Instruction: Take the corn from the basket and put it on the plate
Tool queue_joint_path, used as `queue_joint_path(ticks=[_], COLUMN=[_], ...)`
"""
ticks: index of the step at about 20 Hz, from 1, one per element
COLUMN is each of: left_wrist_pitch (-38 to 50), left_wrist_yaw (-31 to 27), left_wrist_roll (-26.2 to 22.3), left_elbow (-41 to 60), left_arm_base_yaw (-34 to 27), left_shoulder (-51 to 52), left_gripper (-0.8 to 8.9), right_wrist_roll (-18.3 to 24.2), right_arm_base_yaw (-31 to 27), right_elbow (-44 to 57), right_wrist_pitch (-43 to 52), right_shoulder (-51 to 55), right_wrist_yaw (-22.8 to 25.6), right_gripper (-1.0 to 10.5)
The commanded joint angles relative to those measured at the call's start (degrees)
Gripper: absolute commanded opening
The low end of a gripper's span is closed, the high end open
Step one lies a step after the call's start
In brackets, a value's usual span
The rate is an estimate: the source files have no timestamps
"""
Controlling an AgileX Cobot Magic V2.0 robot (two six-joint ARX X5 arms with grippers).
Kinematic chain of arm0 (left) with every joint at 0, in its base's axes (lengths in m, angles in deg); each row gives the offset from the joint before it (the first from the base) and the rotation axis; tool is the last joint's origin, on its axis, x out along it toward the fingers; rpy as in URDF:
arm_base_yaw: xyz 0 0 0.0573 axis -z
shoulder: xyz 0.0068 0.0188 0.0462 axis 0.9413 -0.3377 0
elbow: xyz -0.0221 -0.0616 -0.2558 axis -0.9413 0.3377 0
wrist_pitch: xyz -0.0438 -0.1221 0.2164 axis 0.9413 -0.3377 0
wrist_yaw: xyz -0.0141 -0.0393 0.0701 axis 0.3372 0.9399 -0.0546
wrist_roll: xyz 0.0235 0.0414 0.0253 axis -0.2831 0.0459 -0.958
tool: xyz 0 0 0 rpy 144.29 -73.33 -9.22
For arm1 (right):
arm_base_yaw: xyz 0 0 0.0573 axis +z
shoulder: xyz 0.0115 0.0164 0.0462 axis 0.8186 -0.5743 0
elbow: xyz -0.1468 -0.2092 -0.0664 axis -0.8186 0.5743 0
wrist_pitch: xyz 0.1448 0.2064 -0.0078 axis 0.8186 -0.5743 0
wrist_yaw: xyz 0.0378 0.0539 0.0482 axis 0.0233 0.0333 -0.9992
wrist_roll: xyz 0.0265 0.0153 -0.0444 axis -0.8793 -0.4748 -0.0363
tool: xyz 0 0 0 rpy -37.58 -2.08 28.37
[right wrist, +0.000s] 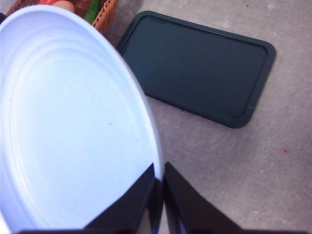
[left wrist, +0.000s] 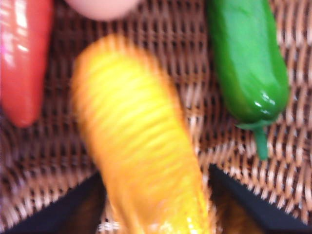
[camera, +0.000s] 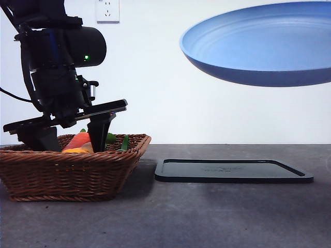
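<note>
The yellow-orange corn (left wrist: 141, 126) lies on the floor of the wicker basket (camera: 72, 170), a sliver of it showing over the rim (camera: 75, 150). My left gripper (left wrist: 153, 178) reaches down into the basket (left wrist: 165, 29) and is open, one black jaw on each side of the cob. In the front view this left gripper (camera: 70, 144) hangs under its dark arm at the left. My right gripper (right wrist: 160, 170) is shut on the rim of the light-blue plate (right wrist: 73, 126). It holds the plate (camera: 258, 41) tilted in the air, high on the right.
A red-orange carrot (left wrist: 22, 58), a green pepper (left wrist: 246, 63) and a pinkish ball (left wrist: 102, 6) share the basket with the corn. A flat black tray (camera: 232, 170) lies on the grey table right of the basket, below the raised plate.
</note>
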Motion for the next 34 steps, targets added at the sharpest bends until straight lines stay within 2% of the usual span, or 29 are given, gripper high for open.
queue_joint_path(ticks=[1,6,12,19,26,34], left_wrist_pitch=[0.0,-0.2,0.2,5.0,6.3,7.1], left_wrist_yaw=[0.1,0.3,0.8,6.3,6.2,5.8], left_wrist_roll=[0.3,0.3,0.2,-0.7,-4.7,-7.5], left_elbow=[-1.0,-1.0,-3.1,-5.2,-5.2,-5.2], left_arm_base_yaw=[0.2,0.2,0.3,6.4,15.5,19.7], left_shoulder=[-0.7,2.3,13.4,24.3,18.5,9.4], left_gripper=[2.18,2.17,2.17,2.17,2.17,2.19], right_wrist_roll=[0.3,0.2,-1.7,-7.8,-12.9,-12.8], right_arm_base_yaw=[0.1,0.1,0.2,0.7,2.2,2.1], right_elbow=[-1.2,-1.2,-1.2,-1.2,-1.2,-1.2], right_wrist_pitch=[0.9,0.9,2.3,13.2,20.6,20.7], right_shoulder=[-0.3,-0.3,-5.3,-22.1,-33.4,-34.9], right_wrist_yaw=[-0.2,-0.2,-0.5,-11.9,-19.9,-19.7], right_gripper=[0.0,0.0,0.0,0.0,0.0,0.0])
